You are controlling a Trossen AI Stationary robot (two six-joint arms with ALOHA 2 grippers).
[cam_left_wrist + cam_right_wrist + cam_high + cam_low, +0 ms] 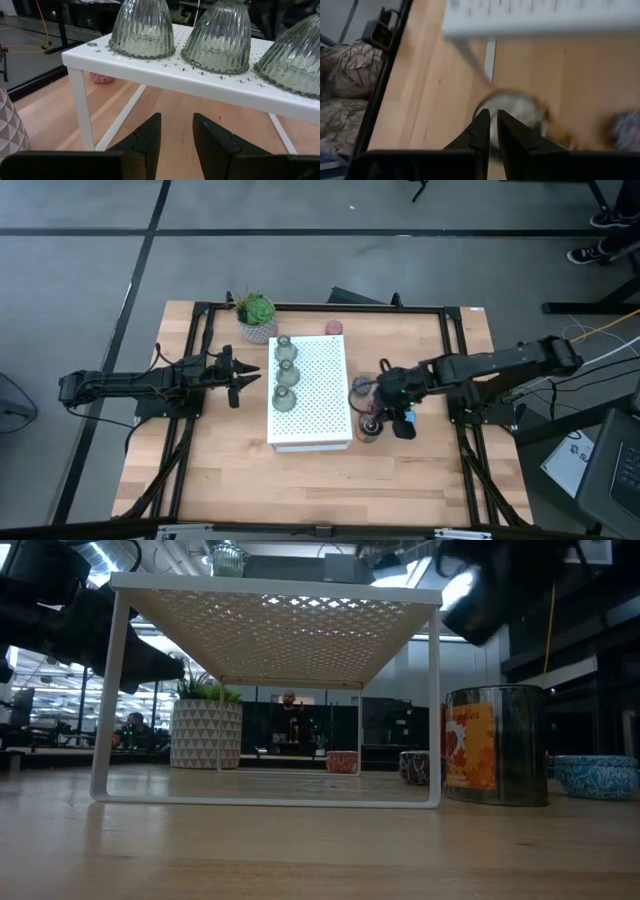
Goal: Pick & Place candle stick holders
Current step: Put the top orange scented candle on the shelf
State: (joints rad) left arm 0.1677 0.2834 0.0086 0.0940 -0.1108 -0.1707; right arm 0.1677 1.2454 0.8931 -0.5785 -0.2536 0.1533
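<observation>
Three olive-green glass candle stick holders (286, 372) stand in a row on the left part of the white perforated box (318, 395), rims down (142, 30). My left gripper (240, 380) waits open, level, just left of the box, nothing between its fingers (177, 132). My right gripper (373, 398) hovers right of the box, slanting down, shut and empty (493, 125), above a round silvery holder (520, 107). That silvery holder with an orange pattern (495, 745) stands on the table, beside a blue one (595, 775) and a purple one (415, 766). A pink holder (334, 328) sits behind the box.
A green plant in a white pot (258, 318) stands at the box's far left corner. A black frame (455, 360) runs around the wooden table. Bare wood lies in front of the box toward the near edge (320, 490).
</observation>
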